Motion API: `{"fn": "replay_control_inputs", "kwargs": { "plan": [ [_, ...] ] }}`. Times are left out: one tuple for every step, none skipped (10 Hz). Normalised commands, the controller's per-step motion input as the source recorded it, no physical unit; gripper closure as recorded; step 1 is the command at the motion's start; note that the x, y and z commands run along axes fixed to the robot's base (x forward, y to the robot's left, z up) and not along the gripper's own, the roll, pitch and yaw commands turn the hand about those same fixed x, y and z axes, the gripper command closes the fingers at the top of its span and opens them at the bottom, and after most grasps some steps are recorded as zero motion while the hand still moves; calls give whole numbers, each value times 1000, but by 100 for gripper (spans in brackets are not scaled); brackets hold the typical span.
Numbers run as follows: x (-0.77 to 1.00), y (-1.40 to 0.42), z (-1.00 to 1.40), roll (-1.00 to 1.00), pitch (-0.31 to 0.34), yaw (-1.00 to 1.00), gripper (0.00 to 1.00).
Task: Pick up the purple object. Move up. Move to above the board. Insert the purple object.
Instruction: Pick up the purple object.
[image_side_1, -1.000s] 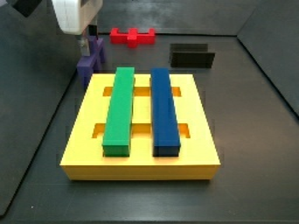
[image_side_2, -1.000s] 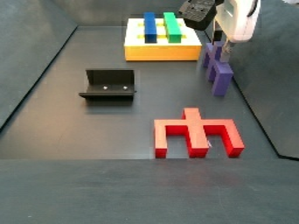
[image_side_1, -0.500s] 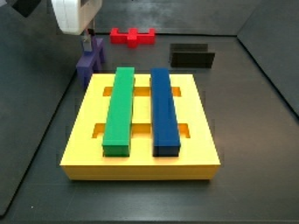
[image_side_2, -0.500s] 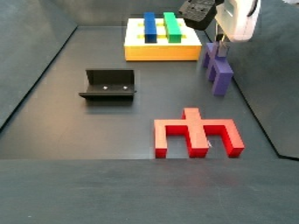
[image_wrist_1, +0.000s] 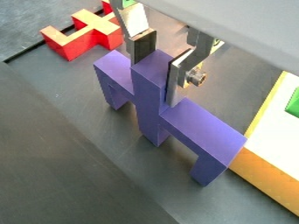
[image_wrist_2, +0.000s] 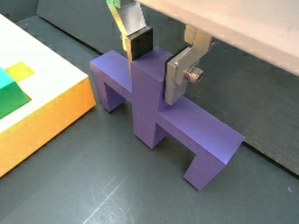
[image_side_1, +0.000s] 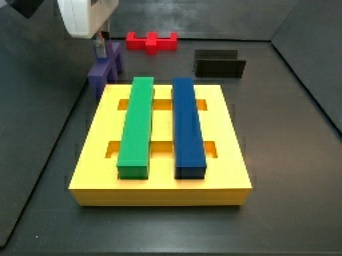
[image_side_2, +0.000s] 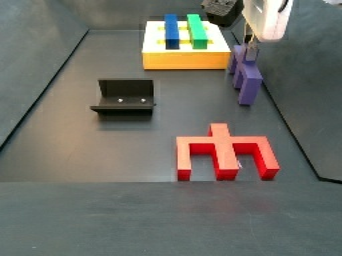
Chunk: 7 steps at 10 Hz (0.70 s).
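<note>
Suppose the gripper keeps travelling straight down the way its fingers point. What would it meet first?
The gripper straddles the purple object's raised ridge, so it would likely meet that piece's flat top first; depth is hard to judge.

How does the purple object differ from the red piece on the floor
The purple object stands beside the board with the gripper straddling its central ridge; the red piece lies apart, untouched. The purple object is indigo, the red piece bright red. Both are blocky, with legs, on the dark floor.
</note>
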Motion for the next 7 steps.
{"fn": "replay_control_inputs", "kwargs": {
  "plan": [
    [0,0,0,0,0,0,100],
    [0,0,0,0,0,0,100],
    [0,0,0,0,0,0,100],
    [0,0,0,0,0,0,100],
    [0,0,0,0,0,0,100],
    [0,0,0,0,0,0,100],
    [0,0,0,0,0,0,100]
  ]
}}
